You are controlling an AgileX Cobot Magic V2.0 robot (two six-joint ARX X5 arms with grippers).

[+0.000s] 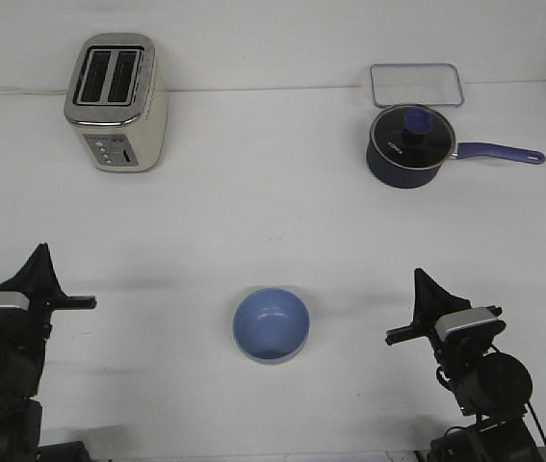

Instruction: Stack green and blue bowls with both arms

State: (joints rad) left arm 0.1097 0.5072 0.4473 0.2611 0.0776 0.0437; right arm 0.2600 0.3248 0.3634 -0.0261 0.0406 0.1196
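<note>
Tabletop [273, 221]: blue bowl [271, 324] between pincers.

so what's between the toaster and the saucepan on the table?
Nothing. In the front view, the table between the toaster and the saucepan is bare white surface. The blue bowl sits nearer the robot, well outside that stretch.

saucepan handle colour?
Purple, on the dark blue saucepan; the handle shows best in the front view.
</note>
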